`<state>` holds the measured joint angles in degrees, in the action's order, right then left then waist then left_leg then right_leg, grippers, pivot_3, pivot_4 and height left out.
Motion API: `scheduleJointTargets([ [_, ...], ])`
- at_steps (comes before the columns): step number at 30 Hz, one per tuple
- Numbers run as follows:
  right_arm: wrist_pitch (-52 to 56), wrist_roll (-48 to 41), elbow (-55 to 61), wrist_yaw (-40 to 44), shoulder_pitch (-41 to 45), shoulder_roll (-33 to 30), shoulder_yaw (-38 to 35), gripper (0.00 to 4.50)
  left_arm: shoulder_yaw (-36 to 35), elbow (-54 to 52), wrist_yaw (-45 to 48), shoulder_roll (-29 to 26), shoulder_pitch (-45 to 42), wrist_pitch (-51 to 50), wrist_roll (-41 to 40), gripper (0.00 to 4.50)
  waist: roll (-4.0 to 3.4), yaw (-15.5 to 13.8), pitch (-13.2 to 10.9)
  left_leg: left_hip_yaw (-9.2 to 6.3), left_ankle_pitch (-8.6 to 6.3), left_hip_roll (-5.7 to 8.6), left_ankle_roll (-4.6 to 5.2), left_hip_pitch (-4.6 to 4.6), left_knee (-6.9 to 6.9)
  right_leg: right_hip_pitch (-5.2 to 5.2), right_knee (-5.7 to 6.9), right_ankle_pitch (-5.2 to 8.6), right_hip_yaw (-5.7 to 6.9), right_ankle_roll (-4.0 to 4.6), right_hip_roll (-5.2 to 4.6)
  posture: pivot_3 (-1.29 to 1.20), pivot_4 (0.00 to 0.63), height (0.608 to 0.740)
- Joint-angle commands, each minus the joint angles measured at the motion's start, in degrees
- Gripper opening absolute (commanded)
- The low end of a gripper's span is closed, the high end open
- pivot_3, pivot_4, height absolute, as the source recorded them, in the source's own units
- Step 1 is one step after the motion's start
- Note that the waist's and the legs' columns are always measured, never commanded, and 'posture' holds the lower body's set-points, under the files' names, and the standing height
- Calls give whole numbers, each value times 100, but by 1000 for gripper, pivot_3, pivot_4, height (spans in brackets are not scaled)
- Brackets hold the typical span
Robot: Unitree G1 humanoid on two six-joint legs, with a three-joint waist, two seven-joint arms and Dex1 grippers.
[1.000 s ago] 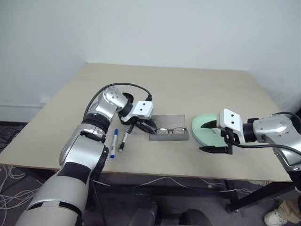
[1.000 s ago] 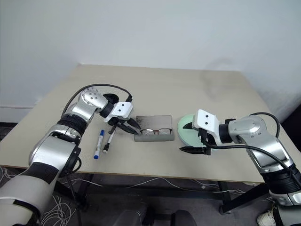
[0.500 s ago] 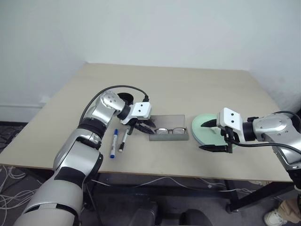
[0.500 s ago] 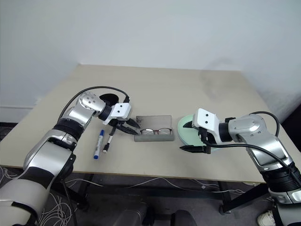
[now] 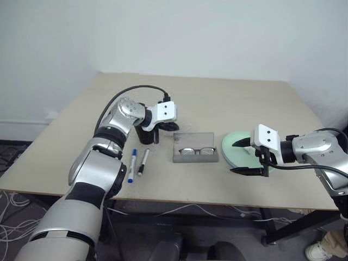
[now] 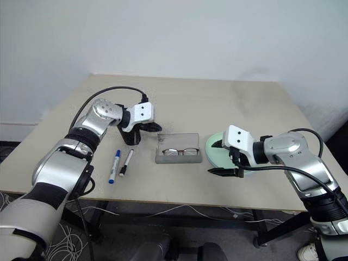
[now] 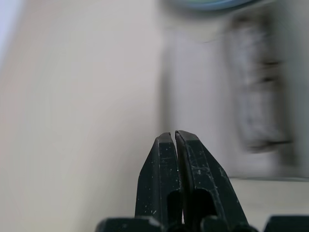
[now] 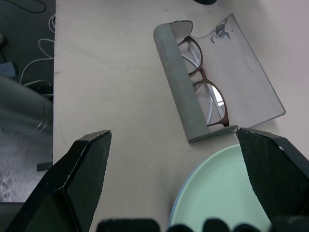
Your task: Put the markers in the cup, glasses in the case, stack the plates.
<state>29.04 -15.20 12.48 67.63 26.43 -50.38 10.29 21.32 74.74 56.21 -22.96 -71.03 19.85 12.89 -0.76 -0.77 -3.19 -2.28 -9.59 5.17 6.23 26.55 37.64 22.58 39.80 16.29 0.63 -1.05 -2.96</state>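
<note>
The glasses (image 5: 197, 150) lie inside the open grey case (image 5: 194, 138) at mid table. Left of it, two markers rest side by side on the table, the blue-capped one (image 5: 132, 165) and the black-capped one (image 5: 143, 161). The black cup (image 5: 145, 136) stands behind them, partly hidden by my left wrist. My left gripper (image 5: 172, 126) hovers shut and empty just beyond the cup, off the case's far left corner; the left wrist view has its fingers (image 7: 164, 159) pressed together. The mint green plate (image 5: 235, 142) sits on the light blue one (image 8: 173, 212). My right gripper (image 5: 243, 157) is open above the plates.
The tan table (image 5: 217, 100) has bare room across its far half. Its front edge (image 5: 217, 204) runs just below my right gripper. Cables lie on the floor at the left (image 5: 11, 217).
My left gripper has lifted away from the case's left end, swung up beside the cup and shut with nothing in it. The right arm has not moved.
</note>
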Motion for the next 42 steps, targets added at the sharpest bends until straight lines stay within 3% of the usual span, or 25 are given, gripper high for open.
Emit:
scheduleJointTargets([
  [1,21,-7,113,-18,179,-16,-93,4500,-31,148,-1162,159,-210,-276,369,14,1,-3,0,-3,0,2,0,0,2,-1,0,-2,0,-3,0,0,0,709],
  [8,134,-54,257,-55,121,-34,-138,4500,47,276,-2120,385,34,-305,923,14,2,0,0,-4,0,8,0,1,4,0,0,-5,-3,-8,-3,0,0,709],
  [21,282,-116,413,-118,70,-43,-173,4500,-43,280,-2189,642,297,-152,1184,14,3,-1,0,-3,0,10,0,2,0,0,-1,-5,0,-8,-11,0,0,709],
  [42,114,-56,253,-75,126,-18,-117,4500,-232,114,-82,254,321,474,1016,14,3,3,1,-2,0,12,0,1,-5,1,-2,-5,0,-7,-12,0,0,709],
])
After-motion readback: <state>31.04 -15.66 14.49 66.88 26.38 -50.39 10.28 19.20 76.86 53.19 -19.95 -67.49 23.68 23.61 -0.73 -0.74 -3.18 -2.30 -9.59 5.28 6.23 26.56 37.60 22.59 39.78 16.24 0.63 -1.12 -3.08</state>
